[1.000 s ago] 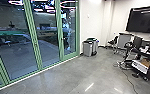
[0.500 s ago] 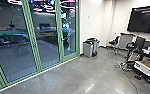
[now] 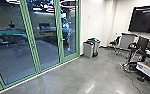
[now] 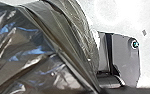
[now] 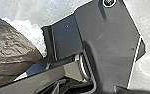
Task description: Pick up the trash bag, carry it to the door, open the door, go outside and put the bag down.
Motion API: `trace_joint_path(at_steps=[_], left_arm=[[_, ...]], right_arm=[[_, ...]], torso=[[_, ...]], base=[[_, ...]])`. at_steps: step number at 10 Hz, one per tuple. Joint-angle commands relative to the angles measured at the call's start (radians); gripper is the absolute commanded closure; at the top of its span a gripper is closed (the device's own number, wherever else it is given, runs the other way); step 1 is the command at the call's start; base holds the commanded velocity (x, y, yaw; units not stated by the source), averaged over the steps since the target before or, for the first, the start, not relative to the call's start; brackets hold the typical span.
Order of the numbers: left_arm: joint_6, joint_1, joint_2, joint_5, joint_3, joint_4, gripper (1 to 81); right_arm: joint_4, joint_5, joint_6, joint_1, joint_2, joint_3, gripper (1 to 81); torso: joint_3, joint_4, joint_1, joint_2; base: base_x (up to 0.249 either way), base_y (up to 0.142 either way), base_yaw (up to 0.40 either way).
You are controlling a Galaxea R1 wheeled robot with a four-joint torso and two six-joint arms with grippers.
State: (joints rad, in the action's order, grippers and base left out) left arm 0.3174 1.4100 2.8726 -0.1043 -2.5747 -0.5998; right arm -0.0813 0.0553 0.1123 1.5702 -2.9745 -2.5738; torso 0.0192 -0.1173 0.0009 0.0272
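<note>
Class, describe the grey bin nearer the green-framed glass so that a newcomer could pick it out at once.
Start at the tall green-framed glass panels, on the left in the head view. Where they meet the white wall, two bins stand close together on the floor. You want the grey bin nearer the glass; its neighbour has green at its top.

I observe green-framed glass doors (image 3: 36, 53) at left; grey bins (image 3: 89, 49) near the white wall (image 3: 92, 23).
</note>
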Motion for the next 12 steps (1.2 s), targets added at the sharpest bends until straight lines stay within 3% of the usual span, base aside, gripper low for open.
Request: trace_joint_path(at_steps=[1,12], left_arm=[[0.009,-0.068,-0.013,-0.068,0.001,0.005,81.1],[0.009,-0.067,-0.013,-0.068,0.001,0.005,81.1]], right_arm=[[0.011,-0.055,-0.003,-0.049,0.001,0.005,1.0],[0.012,-0.055,-0.003,-0.048,-0.002,0.003,1.0]], torso=[[0.000,0.000,0.000,0.000],[0.000,0.000,0.000,-0.001]], base=[[0.160,0.000,0.000],[0.161,0.000,0.000]])
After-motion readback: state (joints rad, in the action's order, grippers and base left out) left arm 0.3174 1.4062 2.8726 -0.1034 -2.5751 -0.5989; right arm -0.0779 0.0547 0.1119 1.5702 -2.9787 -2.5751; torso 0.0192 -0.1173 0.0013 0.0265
